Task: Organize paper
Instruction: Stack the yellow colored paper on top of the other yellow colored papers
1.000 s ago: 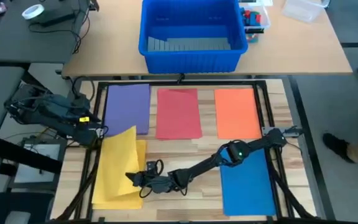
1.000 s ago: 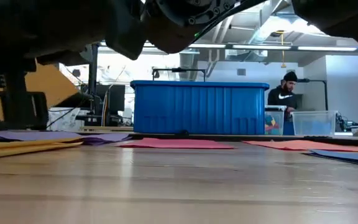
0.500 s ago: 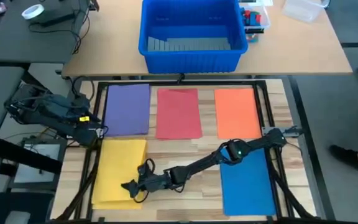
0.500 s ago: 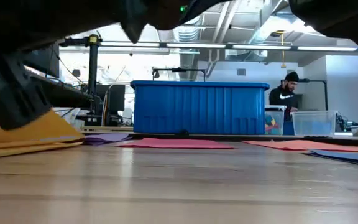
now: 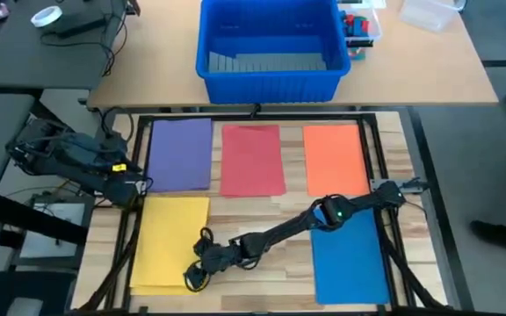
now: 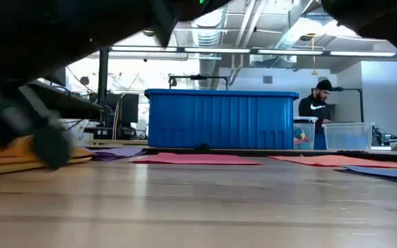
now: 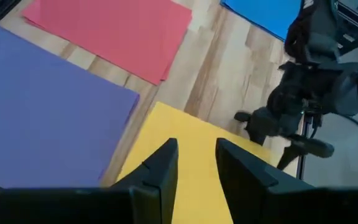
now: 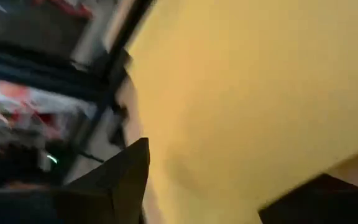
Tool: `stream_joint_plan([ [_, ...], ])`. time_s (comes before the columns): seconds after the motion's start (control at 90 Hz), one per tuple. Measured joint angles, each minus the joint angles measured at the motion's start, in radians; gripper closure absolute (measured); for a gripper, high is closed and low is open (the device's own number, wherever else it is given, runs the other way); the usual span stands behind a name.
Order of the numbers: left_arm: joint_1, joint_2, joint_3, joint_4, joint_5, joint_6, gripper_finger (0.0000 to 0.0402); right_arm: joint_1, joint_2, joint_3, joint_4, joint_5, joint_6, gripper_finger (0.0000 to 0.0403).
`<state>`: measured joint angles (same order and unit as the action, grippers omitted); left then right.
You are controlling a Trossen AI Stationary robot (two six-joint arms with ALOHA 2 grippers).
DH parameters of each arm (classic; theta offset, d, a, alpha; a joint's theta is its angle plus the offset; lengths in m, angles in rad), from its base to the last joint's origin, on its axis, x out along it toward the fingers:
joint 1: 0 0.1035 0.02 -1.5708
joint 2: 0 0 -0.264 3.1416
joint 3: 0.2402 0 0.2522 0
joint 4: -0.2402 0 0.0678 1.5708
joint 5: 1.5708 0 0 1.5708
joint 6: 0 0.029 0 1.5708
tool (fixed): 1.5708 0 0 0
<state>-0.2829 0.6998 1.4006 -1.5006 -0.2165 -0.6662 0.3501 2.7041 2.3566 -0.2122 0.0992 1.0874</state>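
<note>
Five sheets of paper lie flat on the wooden table: purple (image 5: 181, 154), red (image 5: 252, 159) and orange (image 5: 336, 158) in the far row, yellow (image 5: 167, 241) and blue (image 5: 350, 256) in the near row. My right gripper (image 5: 192, 278) reaches across to the yellow paper's near right edge. It is open, and the right wrist view shows yellow paper (image 8: 241, 81) between its spread fingers. My left gripper (image 5: 139, 183) waits open at the table's left edge, over the yellow sheet's far left corner (image 7: 194, 134). My right gripper hangs low over the yellow paper's near right part (image 5: 183, 268), slanting in from the table's right. I cannot tell whether its fingertips (image 8: 135, 168) touch the sheet.
A big blue bin (image 5: 269, 44) stands on the far table, with a clear bag (image 5: 358, 26) and a clear box (image 5: 429, 12) to its right. A black frame (image 5: 257, 115) runs around the work surface. A person (image 6: 316, 103) stands in the room behind.
My right gripper has let go of the yellow sheet it held raised and has moved toward the near edge. The sheet's lifted far right part has dropped, and the sheet now lies flat on the yellow pile.
</note>
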Motion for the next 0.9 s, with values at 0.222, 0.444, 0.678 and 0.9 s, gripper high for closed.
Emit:
stream_joint_plan([
  [0.222,0.0,0.0,0.0,-0.01,0.0,0.003,0.0308,-0.012,-0.079,0.0,-0.152,0.004,-0.041,0.0171],
  [0.444,0.0,0.0,0.0,-0.011,0.001,-0.002,0.0308,-0.008,-0.04,0.0,-0.037,-0.004,0.049,0.0171],
  [0.678,0.0,0.0,0.0,-0.013,0.01,-0.004,0.0308,-0.002,-0.033,-0.001,-0.046,-0.139,0.082,0.0171],
  [0.9,0.0,0.0,0.0,-0.013,0.014,-0.001,0.0308,-0.014,-0.034,-0.001,-0.138,-0.175,0.032,0.0171],
])
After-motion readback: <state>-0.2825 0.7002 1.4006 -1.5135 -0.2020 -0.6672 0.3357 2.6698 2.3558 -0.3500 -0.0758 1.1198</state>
